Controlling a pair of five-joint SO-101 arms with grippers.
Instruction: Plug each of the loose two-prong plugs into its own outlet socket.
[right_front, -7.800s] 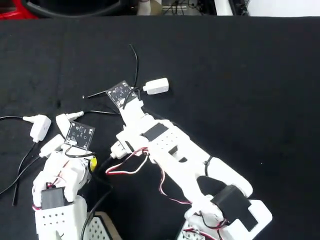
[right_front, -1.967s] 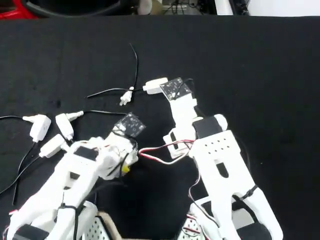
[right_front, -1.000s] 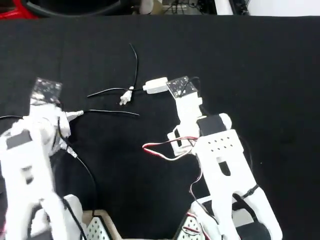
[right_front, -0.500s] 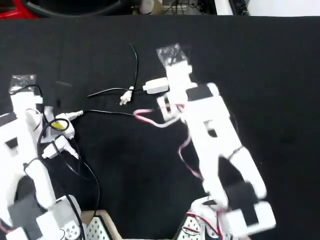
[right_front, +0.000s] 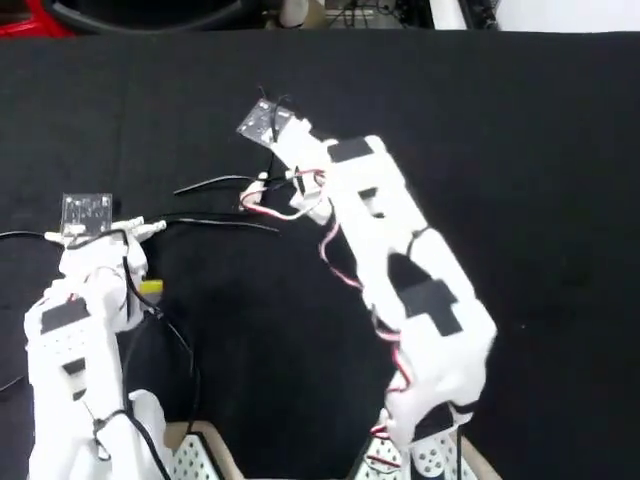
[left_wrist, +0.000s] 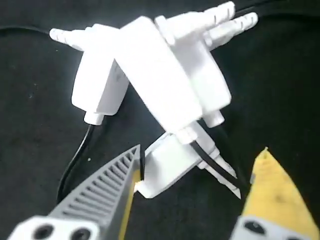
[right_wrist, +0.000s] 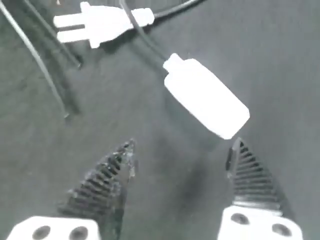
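The right arm (right_front: 390, 240) has swung leftward in the last half second. It now lies diagonally across the middle of the bench (right_front: 520, 150), with its wrist out toward the far edge. The right fingers (right_wrist: 100, 190) are spread wide and hold nothing. The white outlet socket (right_wrist: 207, 102) lies on the bench just ahead of one fingertip. The loose two-prong plug (right_wrist: 100, 22) lies a little beyond it, prongs bare and apart from the socket. Neither piece has shifted over the last two seconds, so this pair is not yet joined.

The left arm (right_front: 75, 330) was already on the left side of the bench two seconds ago. It is now over the heap of white plug and socket bodies (left_wrist: 160, 85) there. The left fingers (left_wrist: 100, 195) are also wide apart and empty, straddling the lowest piece of the heap. The bodies lie crossed over one another, so which are plugs and which are sockets is hard to say for sure.

As I read it, each arm has taken up its own patch, and no grasp has begun on either side.
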